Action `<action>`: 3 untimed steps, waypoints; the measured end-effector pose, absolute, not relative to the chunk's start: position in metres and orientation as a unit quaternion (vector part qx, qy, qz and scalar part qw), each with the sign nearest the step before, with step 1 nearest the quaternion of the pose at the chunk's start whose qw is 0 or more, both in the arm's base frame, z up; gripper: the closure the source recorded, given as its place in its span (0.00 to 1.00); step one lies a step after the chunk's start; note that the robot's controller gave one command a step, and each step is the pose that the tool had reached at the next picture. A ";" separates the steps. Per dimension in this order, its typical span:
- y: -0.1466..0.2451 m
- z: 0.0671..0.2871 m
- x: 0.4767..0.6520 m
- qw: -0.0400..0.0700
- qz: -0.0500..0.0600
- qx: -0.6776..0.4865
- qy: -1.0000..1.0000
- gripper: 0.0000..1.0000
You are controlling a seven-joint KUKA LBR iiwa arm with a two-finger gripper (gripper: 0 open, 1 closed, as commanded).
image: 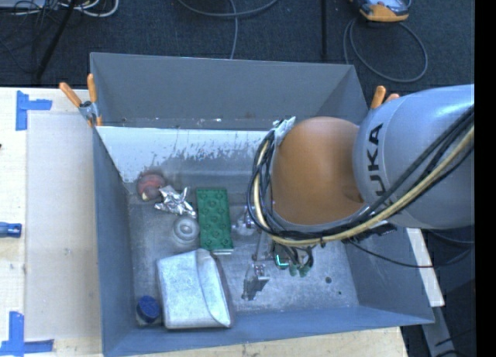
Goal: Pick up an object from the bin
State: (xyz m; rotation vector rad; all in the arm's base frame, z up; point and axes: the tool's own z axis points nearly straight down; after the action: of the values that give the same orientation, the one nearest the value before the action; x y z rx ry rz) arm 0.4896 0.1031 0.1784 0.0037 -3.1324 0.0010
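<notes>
My gripper [254, 276] reaches down from under the orange wrist cover to the bin floor, right of centre near the front. Closest to it on the left is a white-grey folded pouch [192, 288] lying flat at the front. A green studded building plate [213, 218] lies just up and left of the gripper, apart from it. A small metallic piece [244, 226] sits by the plate's right edge. I see nothing held by the gripper.
Further left are a grey round cap [185, 229], a crumpled silver foil piece [174, 200], a reddish ball [149, 185] at the back left, and a blue cap [147, 309] in the front left corner. The arm and its cables cover the bin's right side.
</notes>
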 end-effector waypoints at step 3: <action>0.116 0.075 0.608 -0.002 0.002 -0.167 -0.986 0.00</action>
State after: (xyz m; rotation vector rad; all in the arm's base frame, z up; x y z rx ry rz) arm 0.6077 0.1164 0.0754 -0.5259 -3.1005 0.0064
